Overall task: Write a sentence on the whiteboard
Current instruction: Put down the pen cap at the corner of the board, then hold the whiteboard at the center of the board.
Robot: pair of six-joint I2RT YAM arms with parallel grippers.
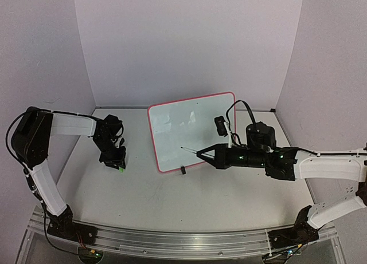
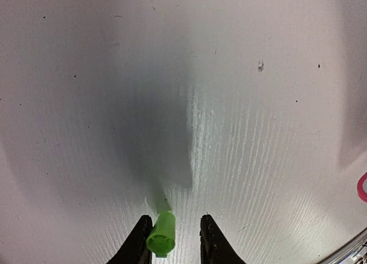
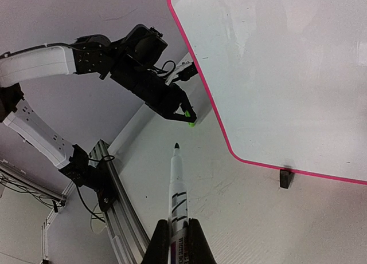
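The whiteboard (image 1: pixel 192 129) (image 3: pixel 287 75) leans upright at mid-table, white with a pink rim. Its face is blank; no sentence shows on it. My right gripper (image 1: pixel 202 153) (image 3: pixel 178 223) is shut on a white marker (image 1: pixel 191 150) (image 3: pixel 176 189), uncapped, its dark tip pointing left, just in front of the board's lower left part. My left gripper (image 1: pixel 117 165) (image 2: pixel 175 218) hangs low over the table left of the board, jaws apart. A green cap (image 2: pixel 161 235) (image 1: pixel 122 169) (image 3: pixel 189 122) lies between them against the left finger, clear of the right one.
A black clip foot (image 1: pixel 183 170) (image 3: pixel 286 178) props the board's lower edge. Pale walls close the table at the back and both sides. A metal rail (image 1: pixel 172 241) carrying both arm bases runs along the near edge. A cable loops above the right wrist (image 1: pixel 238 106).
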